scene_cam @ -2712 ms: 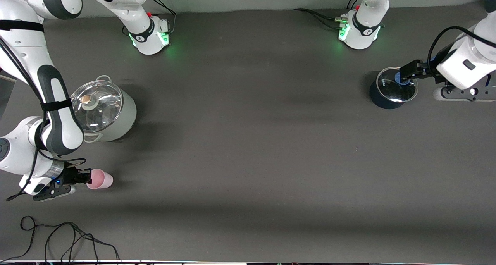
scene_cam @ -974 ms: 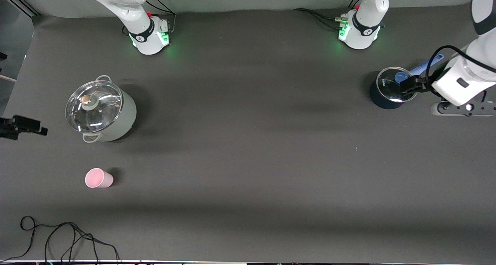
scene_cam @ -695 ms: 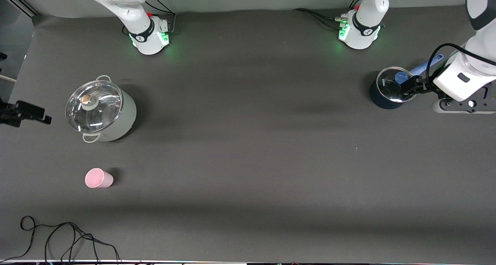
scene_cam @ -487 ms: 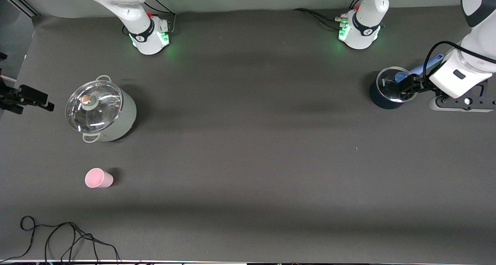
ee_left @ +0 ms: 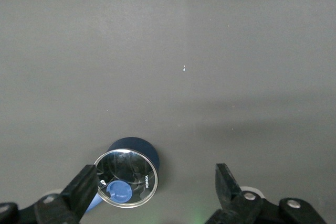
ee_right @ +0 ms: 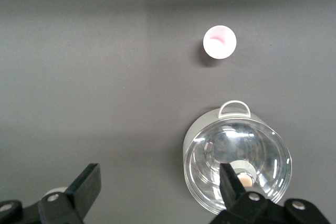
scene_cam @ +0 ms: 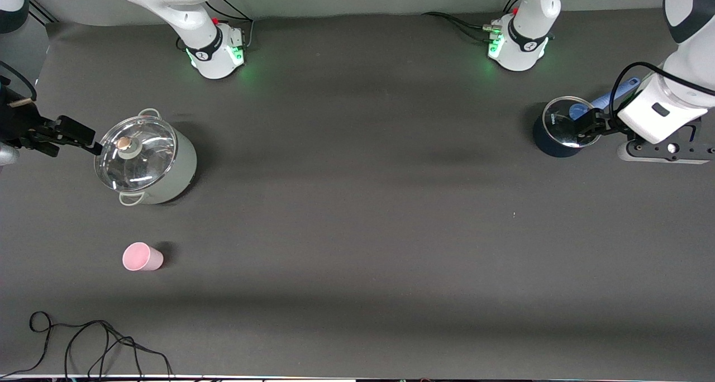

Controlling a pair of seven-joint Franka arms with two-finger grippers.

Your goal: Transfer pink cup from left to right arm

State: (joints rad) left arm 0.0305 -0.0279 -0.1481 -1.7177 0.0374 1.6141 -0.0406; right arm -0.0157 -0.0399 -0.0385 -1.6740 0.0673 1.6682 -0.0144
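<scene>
The pink cup (scene_cam: 142, 257) (ee_right: 219, 42) stands upright on the dark table toward the right arm's end, nearer to the front camera than the grey pot, with nothing touching it. My right gripper (scene_cam: 75, 146) (ee_right: 157, 182) hangs open and empty beside the pot's glass lid, well apart from the cup. At the left arm's end, my left gripper (scene_cam: 584, 129) (ee_left: 155, 184) is open and empty over the rim of the dark saucepan.
A grey pot (scene_cam: 146, 164) (ee_right: 236, 161) with a glass lid stands toward the right arm's end. The dark saucepan (scene_cam: 564, 129) (ee_left: 128, 174) with a blue handle (scene_cam: 614, 94) sits at the left arm's end. A black cable (scene_cam: 84, 343) lies near the front edge.
The right gripper let go of the cup, drew off past the table's end, then came in beside the pot's lid. The cup stayed put. The left arm barely shifted.
</scene>
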